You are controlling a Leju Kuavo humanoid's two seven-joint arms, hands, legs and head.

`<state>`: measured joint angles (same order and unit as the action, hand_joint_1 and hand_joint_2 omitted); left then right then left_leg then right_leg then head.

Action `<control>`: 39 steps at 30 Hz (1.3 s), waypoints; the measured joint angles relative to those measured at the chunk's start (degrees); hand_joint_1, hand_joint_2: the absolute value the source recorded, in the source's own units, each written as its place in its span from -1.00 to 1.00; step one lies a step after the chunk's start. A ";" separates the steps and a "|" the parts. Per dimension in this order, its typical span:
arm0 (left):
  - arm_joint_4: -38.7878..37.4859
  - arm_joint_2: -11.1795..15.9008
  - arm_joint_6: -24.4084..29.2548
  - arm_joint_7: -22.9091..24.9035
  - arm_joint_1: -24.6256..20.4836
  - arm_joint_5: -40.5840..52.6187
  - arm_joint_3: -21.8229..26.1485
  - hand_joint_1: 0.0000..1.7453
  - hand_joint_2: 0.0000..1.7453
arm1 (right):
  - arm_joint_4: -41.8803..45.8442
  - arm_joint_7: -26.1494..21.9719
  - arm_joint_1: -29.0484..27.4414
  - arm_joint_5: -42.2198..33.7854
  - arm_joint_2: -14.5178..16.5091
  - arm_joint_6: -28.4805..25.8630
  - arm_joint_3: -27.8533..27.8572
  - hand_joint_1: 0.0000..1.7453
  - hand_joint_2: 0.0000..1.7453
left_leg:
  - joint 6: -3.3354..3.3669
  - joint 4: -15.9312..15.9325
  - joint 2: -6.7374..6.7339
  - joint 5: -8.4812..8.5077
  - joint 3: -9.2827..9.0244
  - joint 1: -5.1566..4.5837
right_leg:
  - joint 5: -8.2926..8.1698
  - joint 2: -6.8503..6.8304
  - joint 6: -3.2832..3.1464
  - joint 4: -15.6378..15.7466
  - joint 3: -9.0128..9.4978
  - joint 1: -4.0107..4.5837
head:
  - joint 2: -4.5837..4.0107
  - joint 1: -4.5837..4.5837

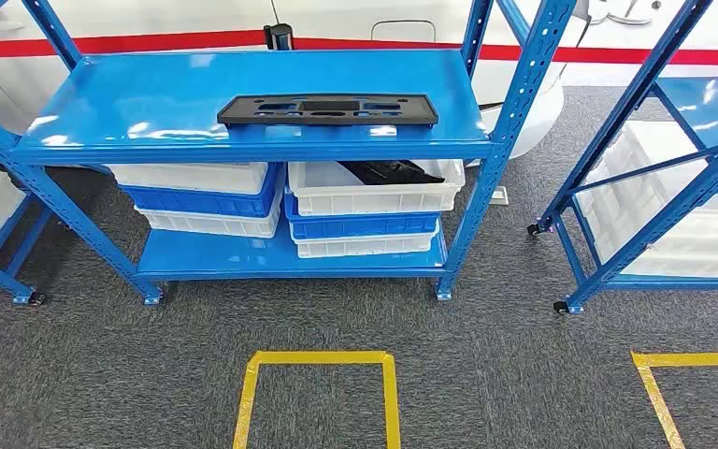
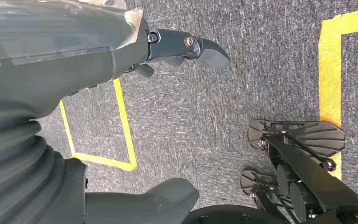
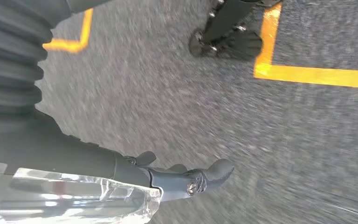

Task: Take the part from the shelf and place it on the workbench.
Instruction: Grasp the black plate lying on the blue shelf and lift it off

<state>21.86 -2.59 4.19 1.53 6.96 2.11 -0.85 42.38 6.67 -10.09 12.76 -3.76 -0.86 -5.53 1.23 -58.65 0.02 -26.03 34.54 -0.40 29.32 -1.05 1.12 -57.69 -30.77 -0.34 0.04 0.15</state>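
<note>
Head view — part [image 1: 327, 109] on shelf [image 1: 150, 103]; wrist views — both hands empty, fingers apart.

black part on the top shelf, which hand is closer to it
Can't tell: left hand and right hand both hang over the carpet, well short of the part on the shelf.

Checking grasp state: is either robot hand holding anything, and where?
Nothing held. Left robot hand and right robot hand hang empty over carpet; the part lies on the shelf.

Both hands, left hand [image 2: 121, 56] and right hand [image 3: 135, 179], look dark grey, with fat ribbed wrist covers. Fingers [image 2: 191, 46] have small round screws, plus clear shiny plastic alongside.
</note>
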 joint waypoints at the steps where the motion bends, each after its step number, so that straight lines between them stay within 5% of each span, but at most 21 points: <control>1: -0.06 -0.12 0.21 0.04 -0.07 0.10 0.00 -1.00 1.00 | 0.88 0.30 -0.15 0.54 -0.15 -0.03 -0.25 -1.00 1.00 | 0.00 0.00 0.00 0.00 0.00 0.00 | 0.00 0.00 0.00 0.00 0.00 0.00 | 0.00 -0.01; 13: -1.75 -2.76 4.24 1.63 -1.58 2.35 -0.01 -1.00 1.00 | 21.82 7.27 -3.16 12.40 -3.69 -0.74 -6.30 -1.00 1.00 | 0.00 0.00 0.00 -0.01 0.01 0.00 | 0.00 0.00 0.00 0.00 -0.01 0.00 | 0.00 -0.01; 17: -2.51 -3.64 5.61 2.19 -2.21 3.17 -0.03 -1.00 -1.00 | 29.61 9.77 -4.22 16.27 -4.72 -0.83 -8.15 -1.00 1.00 | 0.00 0.00 0.00 -0.01 0.00 0.00 | 0.00 0.00 0.00 0.00 -0.01 0.00 | 0.00 0.00; 39: -6.83 -8.66 13.10 4.10 -5.48 7.69 -0.33 -1.00 -1.00 | 73.85 23.91 -9.08 29.03 -7.73 -0.85 -10.56 -1.00 1.00 | 0.01 -0.01 -0.01 0.00 0.04 -0.02 | -0.01 0.00 0.01 0.00 0.05 -0.01 | 0.00 0.00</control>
<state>15.03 -11.25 17.29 5.63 1.48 9.80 -1.18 116.23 30.58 -19.16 41.79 -11.49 -1.71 -16.08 1.24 -58.66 0.01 -26.04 34.58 -0.42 29.31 -1.05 1.13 -57.69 -30.72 -0.34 0.04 0.15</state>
